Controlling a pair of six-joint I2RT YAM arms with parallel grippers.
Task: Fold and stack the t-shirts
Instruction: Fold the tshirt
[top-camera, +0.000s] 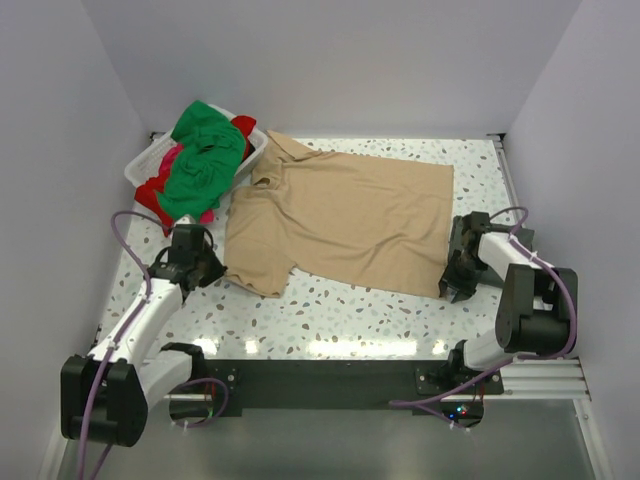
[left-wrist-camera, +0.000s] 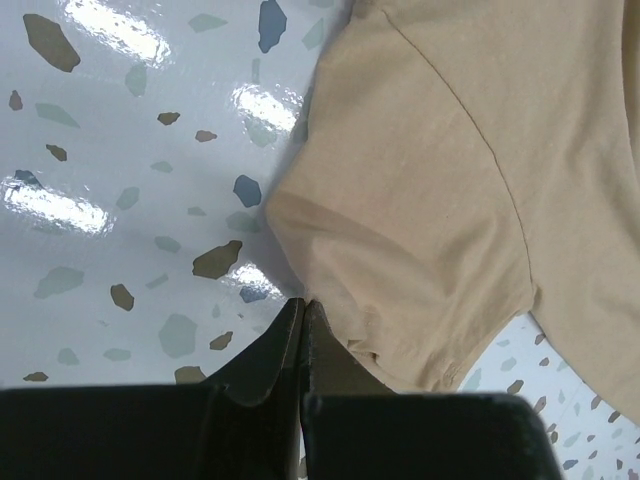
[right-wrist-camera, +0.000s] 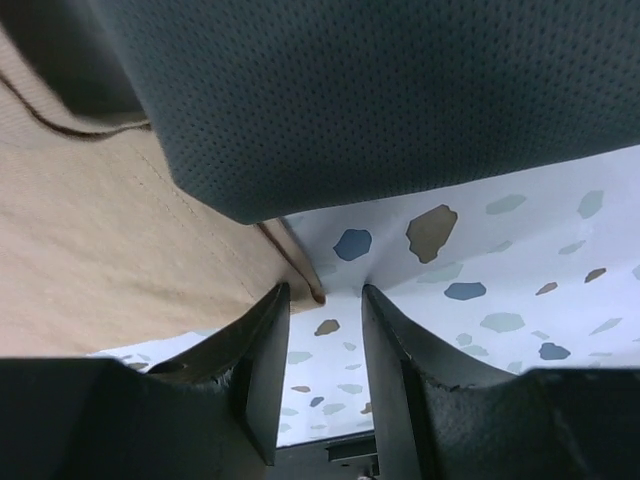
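Tan t-shirt (top-camera: 340, 215) lies long axis left-right; left gripper (left-wrist-camera: 303, 303) closed beside sleeve (left-wrist-camera: 400, 250), right gripper (right-wrist-camera: 325, 296) parted at hem corner (right-wrist-camera: 300, 278)

A lab test cell — plain white walls (top-camera: 340, 60) box in a speckled tabletop (top-camera: 350, 315) with a black mounting rail (top-camera: 320, 378).
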